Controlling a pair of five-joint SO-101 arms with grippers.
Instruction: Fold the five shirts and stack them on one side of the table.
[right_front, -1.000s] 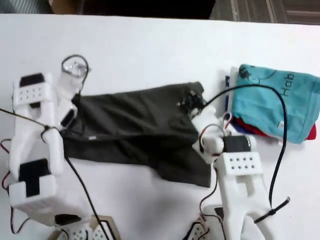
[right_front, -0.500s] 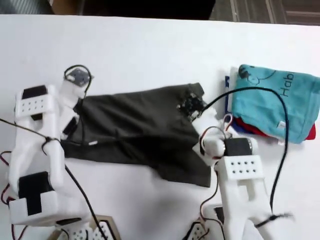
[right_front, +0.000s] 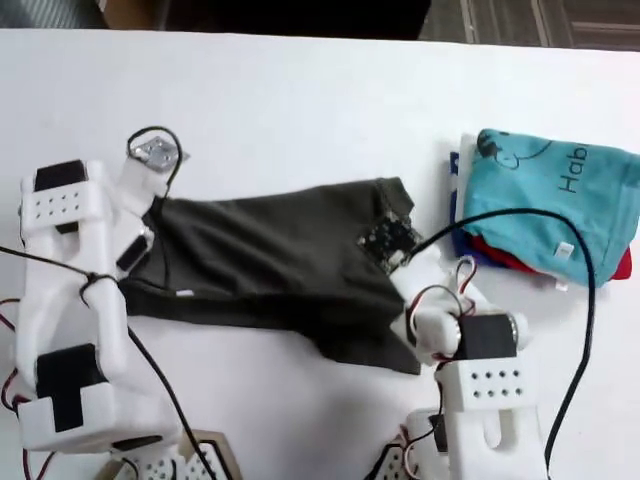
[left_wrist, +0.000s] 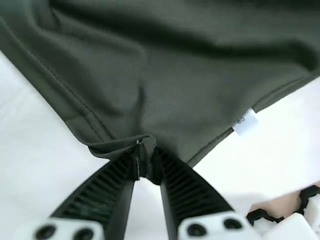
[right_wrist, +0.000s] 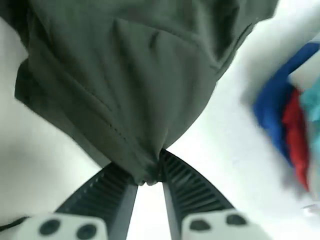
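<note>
A dark green shirt (right_front: 280, 260) lies crumpled across the middle of the white table (right_front: 300, 100). My left gripper (right_front: 150, 215) is shut on the shirt's left edge; the left wrist view shows its black fingers (left_wrist: 115, 185) pinching a fold of the dark green shirt (left_wrist: 165, 75), with a white label (left_wrist: 246, 123) nearby. My right gripper (right_front: 395, 240) is shut on the shirt's right end; in the right wrist view the dark green shirt (right_wrist: 135, 85) bunches between its fingers (right_wrist: 185, 187). A stack of folded shirts (right_front: 548, 200), turquoise on top over red and blue, sits at the right.
Black cables (right_front: 560, 250) loop from the right arm over the folded stack. Open white table lies behind the shirt and at the front between the two arm bases. The stack's blue and red edges (right_wrist: 287, 125) appear beside the right gripper.
The right gripper has pulled the dark shirt toward the table's front; the right arm drew back and its end of the shirt slid down with it. The left arm shifted slightly left.
</note>
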